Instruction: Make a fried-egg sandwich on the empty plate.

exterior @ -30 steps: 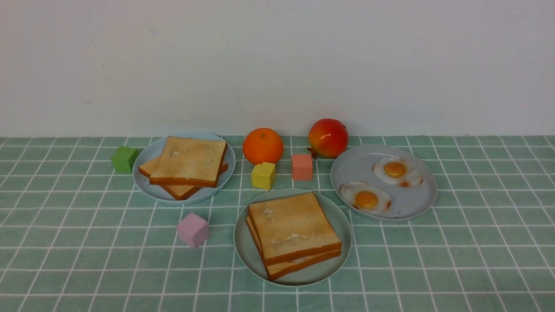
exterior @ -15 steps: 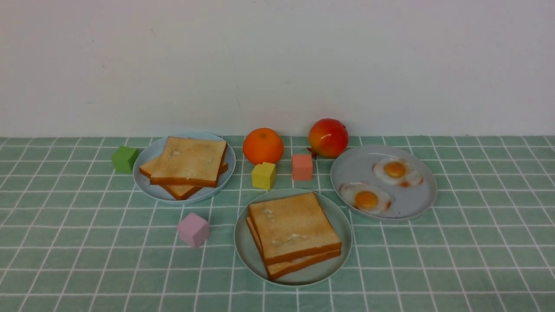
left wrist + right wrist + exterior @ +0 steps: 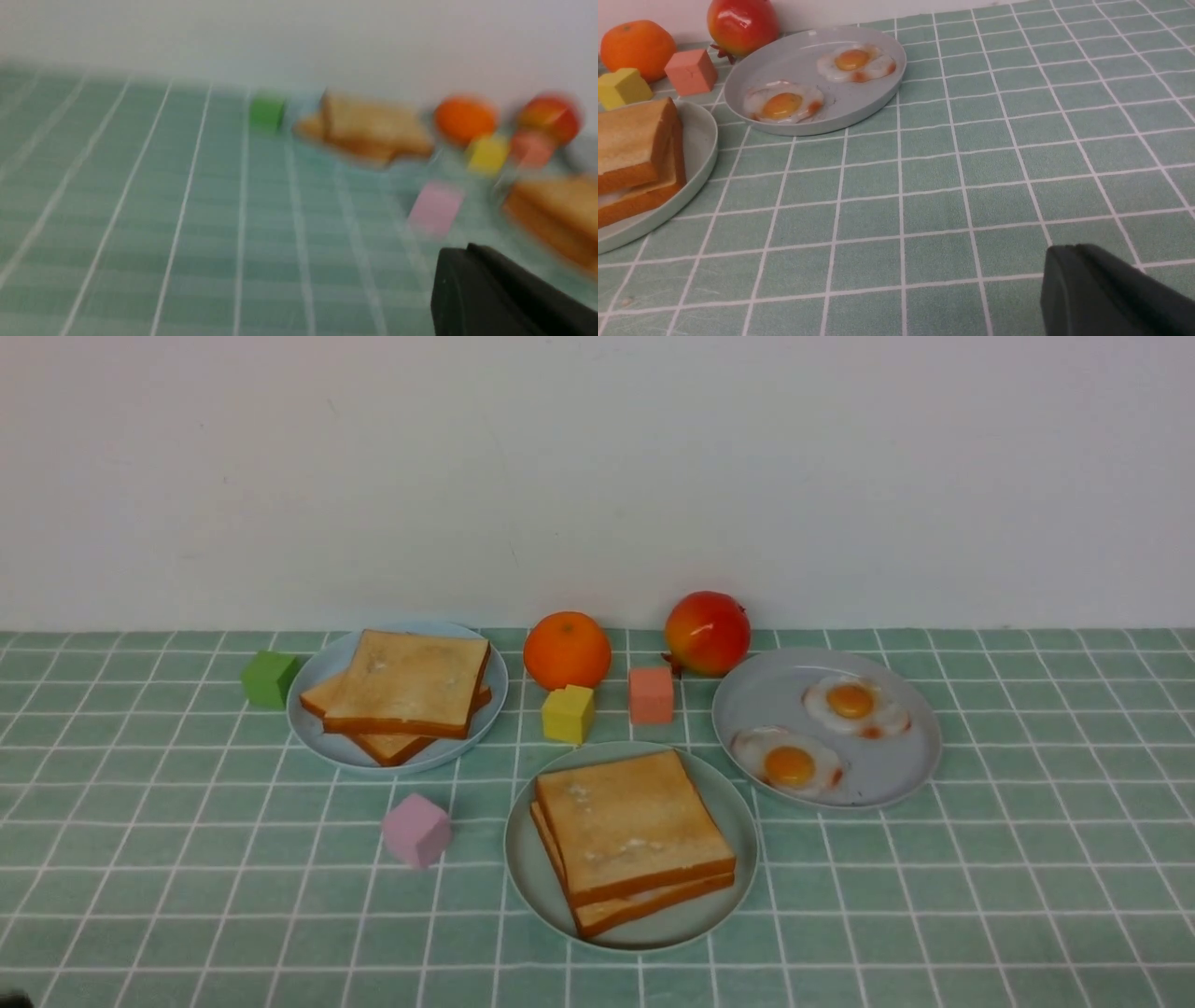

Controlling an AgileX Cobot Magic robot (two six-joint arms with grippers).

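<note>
Green plate [image 3: 747,845] between left gripper [image 3: 472,256] and right gripper [image 3: 1073,256], egg sandwich [image 3: 635,831] on it; gray plate [image 3: 887,775] and blue plate [image 3: 313,742] farther out from both hands, with fried eggs and plain toast [image 3: 411,681] respectively. Both grippers closed, nothing held. Pink block [image 3: 416,831] sits nearer the left gripper than the green block [image 3: 270,679].

The left tool [image 3: 462,254] was shut, with a dark, blurred bit of the left arm [image 3: 14,1000] at the front view's near left corner. The right tool [image 3: 1071,254] was shut too.
</note>
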